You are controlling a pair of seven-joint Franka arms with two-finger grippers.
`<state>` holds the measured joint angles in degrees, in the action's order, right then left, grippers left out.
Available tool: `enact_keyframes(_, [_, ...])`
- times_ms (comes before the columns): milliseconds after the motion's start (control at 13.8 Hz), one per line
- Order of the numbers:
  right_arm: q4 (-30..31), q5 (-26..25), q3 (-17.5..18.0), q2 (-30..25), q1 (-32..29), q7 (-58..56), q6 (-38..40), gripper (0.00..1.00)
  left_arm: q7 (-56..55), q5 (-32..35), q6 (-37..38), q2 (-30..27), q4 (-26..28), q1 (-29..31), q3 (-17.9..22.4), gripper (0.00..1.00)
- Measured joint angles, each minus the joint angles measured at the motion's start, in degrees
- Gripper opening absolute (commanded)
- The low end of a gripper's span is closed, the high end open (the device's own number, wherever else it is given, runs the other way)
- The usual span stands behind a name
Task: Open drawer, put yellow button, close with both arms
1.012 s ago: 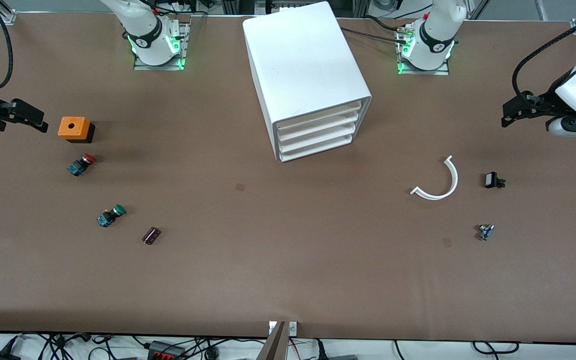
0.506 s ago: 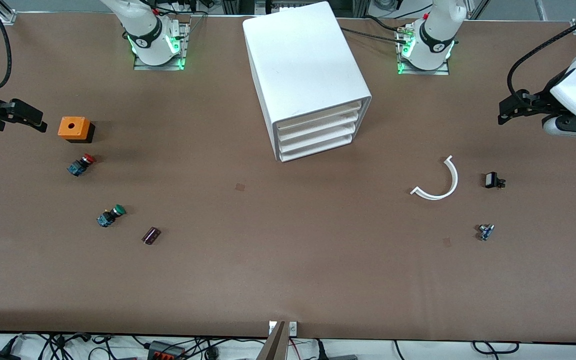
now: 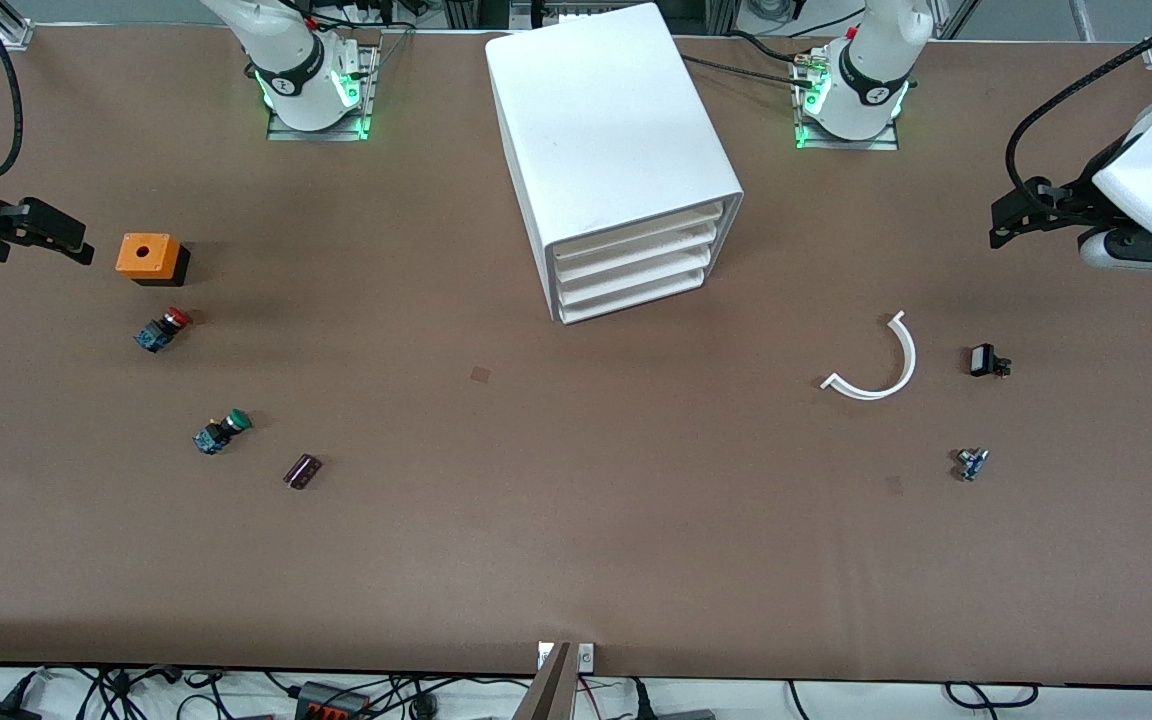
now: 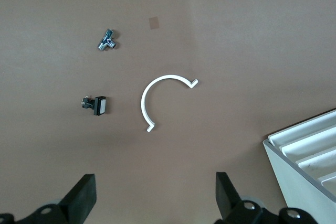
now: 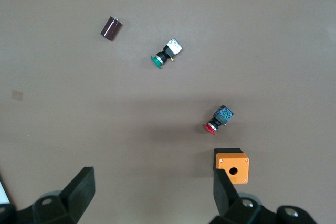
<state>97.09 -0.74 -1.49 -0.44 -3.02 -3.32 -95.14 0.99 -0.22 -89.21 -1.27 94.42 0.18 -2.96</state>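
The white drawer cabinet (image 3: 612, 140) stands in the upper middle of the frame, and all its drawers (image 3: 633, 262) are pushed in. The left gripper (image 3: 1011, 215) hangs at the upper edge of the frame on its own arm's side, fingers spread, holding nothing. The right gripper (image 3: 61, 235) is the same at its end, beside the orange box (image 3: 147, 257). I find no yellow button on the table. It may be inside a drawer, or the orange box is meant; I cannot tell.
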Motion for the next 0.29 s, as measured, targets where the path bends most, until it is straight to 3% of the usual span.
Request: enact_keyframes(289, [0.0,0.0,0.0,0.0,0.0,0.0,0.0,1.0,-0.3,0.0,0.0,0.0,0.0,-0.3,0.0,1.0])
